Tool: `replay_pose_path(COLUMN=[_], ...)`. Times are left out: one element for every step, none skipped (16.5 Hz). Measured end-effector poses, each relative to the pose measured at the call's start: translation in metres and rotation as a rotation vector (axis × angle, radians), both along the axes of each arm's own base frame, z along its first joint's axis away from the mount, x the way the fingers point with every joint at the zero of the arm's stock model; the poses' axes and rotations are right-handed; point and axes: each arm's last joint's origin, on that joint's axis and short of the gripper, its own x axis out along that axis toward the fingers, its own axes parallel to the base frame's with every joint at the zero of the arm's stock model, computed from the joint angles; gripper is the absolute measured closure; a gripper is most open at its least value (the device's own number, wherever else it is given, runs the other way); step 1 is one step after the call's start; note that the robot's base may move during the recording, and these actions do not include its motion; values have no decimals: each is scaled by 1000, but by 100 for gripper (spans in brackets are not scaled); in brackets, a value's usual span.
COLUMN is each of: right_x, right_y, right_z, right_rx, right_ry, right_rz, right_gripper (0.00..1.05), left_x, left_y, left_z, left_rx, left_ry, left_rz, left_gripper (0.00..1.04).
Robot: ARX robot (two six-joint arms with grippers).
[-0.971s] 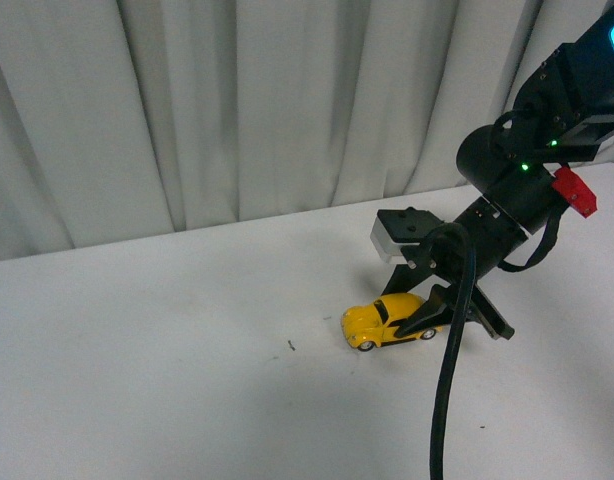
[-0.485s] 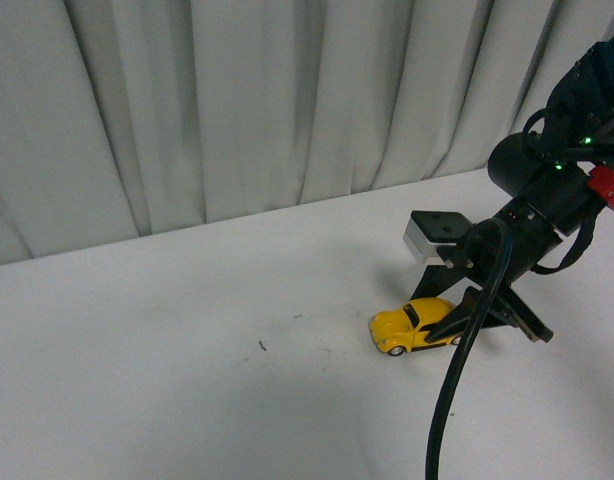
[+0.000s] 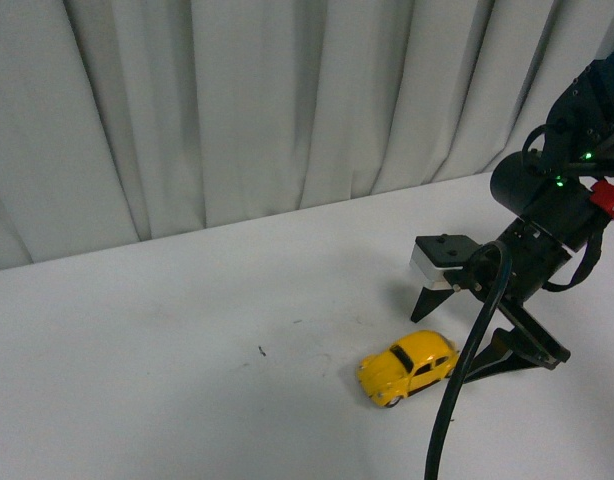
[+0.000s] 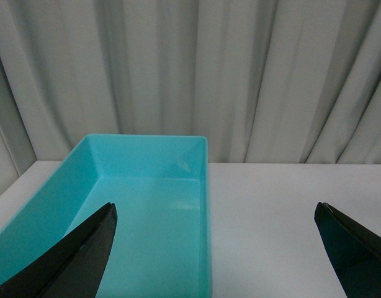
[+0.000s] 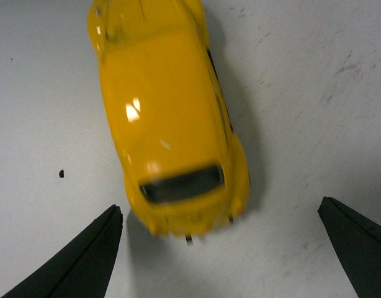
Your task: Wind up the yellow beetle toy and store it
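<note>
The yellow beetle toy (image 3: 409, 367) stands on its wheels on the white table (image 3: 137, 380), in the right half of the front view and toward the near edge, turned at an angle to the table's edge. The right gripper (image 3: 437, 351) is lowered over it from the right side, with the fingers spread wide and nothing gripped between them. In the front view one black finger comes down behind the car and the other lies low on its near right side, partly hidden by a black cable (image 3: 467, 380) that hangs in front. In the right wrist view the yellow beetle toy (image 5: 169, 118) fills the middle. Only its end with a dark window lies about level with the fingertips, and most of the body is beyond them. There the right gripper (image 5: 219, 207) shows the car just beside one fingertip and well apart from the other, with neither one touching it. The left gripper (image 4: 215, 208) is also wide open and holds nothing. In front of it is a turquoise plastic bin (image 4: 54, 211) on the table, before a pale curtain (image 4: 240, 74).
</note>
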Motion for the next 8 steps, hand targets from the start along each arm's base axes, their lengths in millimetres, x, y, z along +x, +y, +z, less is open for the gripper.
replay_pose_path(right_x=[0,0,0,-1,-1,-1,-1,-1], right_y=[0,0,-1,-1,-1,-2,-2,-2], right_z=[0,0,0,0,0,0,0,0], right_rx=[0,0,0,0,0,-1,-2,-3], right_ry=[0,-1,-1,-1,-3,-3,-4,-7], right_rz=[0,-1,-3,-4,-4,-5,-5,-5], right_gripper=[7,7,7,7,7,7,7,7], left_x=[0,0,0,0,0,0,0,0], left_y=[0,0,0,0,0,0,0,0], left_z=[0,0,0,0,0,0,0,0], left_rx=[0,0,0,0,0,0,0,0], left_ry=[0,0,0,0,0,0,0,0], left_rz=[0,0,0,0,0,0,0,0], left_gripper=[7,7,7,7,7,7,7,7])
